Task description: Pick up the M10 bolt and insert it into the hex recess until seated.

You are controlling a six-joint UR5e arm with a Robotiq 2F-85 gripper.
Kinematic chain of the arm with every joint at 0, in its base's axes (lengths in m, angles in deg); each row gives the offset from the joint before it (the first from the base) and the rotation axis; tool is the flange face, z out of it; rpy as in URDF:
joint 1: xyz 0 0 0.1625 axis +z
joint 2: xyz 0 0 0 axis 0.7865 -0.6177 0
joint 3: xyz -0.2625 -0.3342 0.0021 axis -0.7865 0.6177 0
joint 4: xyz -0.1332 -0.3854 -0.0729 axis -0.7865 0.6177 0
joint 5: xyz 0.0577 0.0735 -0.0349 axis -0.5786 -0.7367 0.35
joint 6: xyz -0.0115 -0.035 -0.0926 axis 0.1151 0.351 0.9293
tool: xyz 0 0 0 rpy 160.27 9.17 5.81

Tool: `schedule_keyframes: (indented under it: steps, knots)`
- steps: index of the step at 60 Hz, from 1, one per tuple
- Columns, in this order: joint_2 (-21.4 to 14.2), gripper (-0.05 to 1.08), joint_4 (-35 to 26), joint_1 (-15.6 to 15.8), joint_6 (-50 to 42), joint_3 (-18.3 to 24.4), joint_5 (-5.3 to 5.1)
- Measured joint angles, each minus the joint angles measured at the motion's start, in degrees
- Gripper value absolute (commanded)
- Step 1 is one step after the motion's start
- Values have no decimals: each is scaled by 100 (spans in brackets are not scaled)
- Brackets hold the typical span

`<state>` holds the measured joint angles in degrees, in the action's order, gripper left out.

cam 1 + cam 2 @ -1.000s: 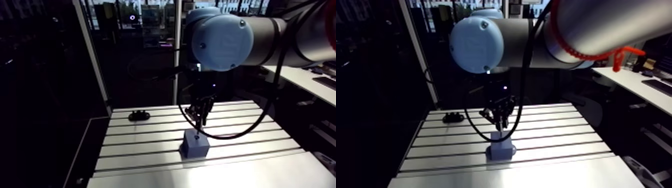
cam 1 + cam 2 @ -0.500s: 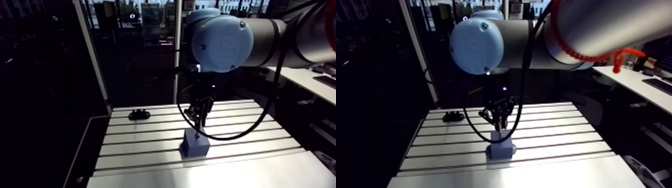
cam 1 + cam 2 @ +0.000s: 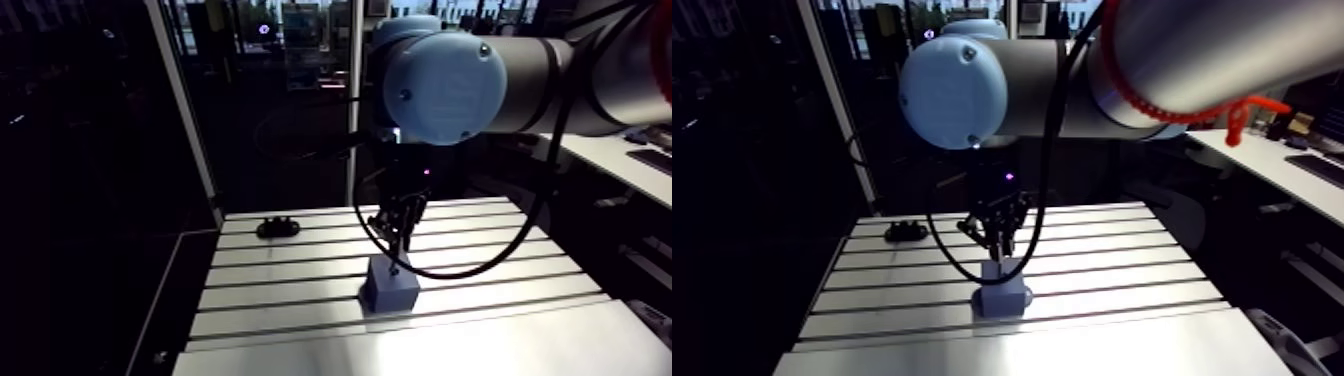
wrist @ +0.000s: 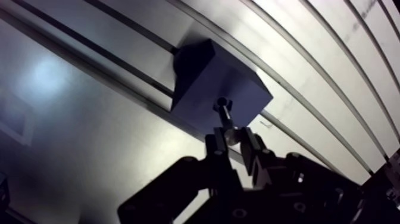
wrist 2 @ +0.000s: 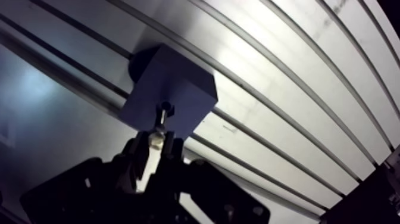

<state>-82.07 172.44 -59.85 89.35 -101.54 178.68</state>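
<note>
Gripper [image 4: 233, 138] is narrow, its dark fingers clamped on the M10 bolt [image 4: 224, 114]. The shiny shank sits between the fingertips and the dark head points down at the block [image 4: 202, 74]. The bolt is over the block's top face; contact cannot be told. The block is matte blue-grey, cuboid, on the slotted aluminium table [image 4: 309, 71]. A small black part [image 3: 277, 227] lies well apart, near the table's far edge.

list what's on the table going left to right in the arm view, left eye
small black part → grey block. The end effector, shut on the bolt, hangs right over the block, so it gets no separate place in the order.
</note>
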Motion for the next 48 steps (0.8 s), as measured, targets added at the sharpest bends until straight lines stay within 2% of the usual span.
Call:
schedule_keyframes:
  steps: [48]
  knots:
    - [5, 101, 6, -10, 49, -69, 8]
